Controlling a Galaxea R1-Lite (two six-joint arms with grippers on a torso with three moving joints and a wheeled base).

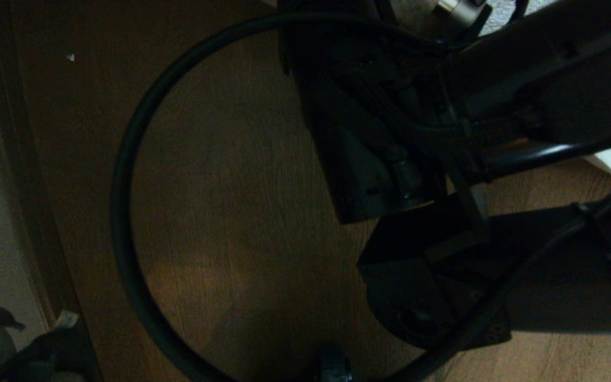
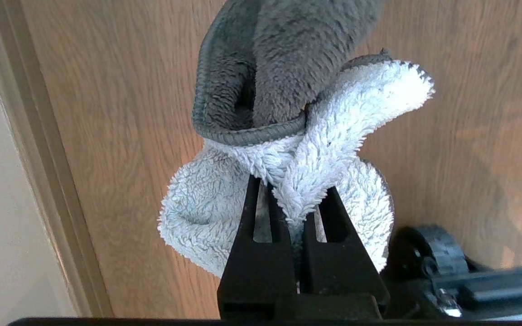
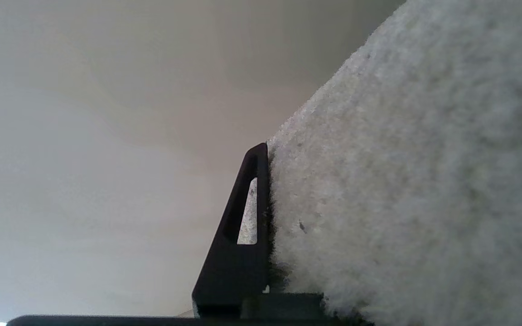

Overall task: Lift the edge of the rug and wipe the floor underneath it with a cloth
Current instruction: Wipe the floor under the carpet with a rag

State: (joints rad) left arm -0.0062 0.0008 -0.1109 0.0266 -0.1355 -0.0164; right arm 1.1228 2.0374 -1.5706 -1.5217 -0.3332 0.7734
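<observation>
- Your left gripper [image 2: 295, 213] is pinching the cloth [image 2: 288, 149] tight, in the middle of the left wrist picture.
- The cloth hangs over the brown floor [image 2: 120, 113].
- Your right gripper [image 3: 270, 190] is clamped on the fluffy rug edge [image 3: 401, 181], which fills the right side of the right wrist picture.
- A black cable [image 1: 125, 212] loops across the head picture.

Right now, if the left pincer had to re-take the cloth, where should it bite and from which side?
Probably the white bunched fold of the cloth where the left pincer already pinches it, coming from above the floor. That gathered ridge is thick and stands up, while the grey part hangs loose. The right pincer holds the rug edge.
</observation>
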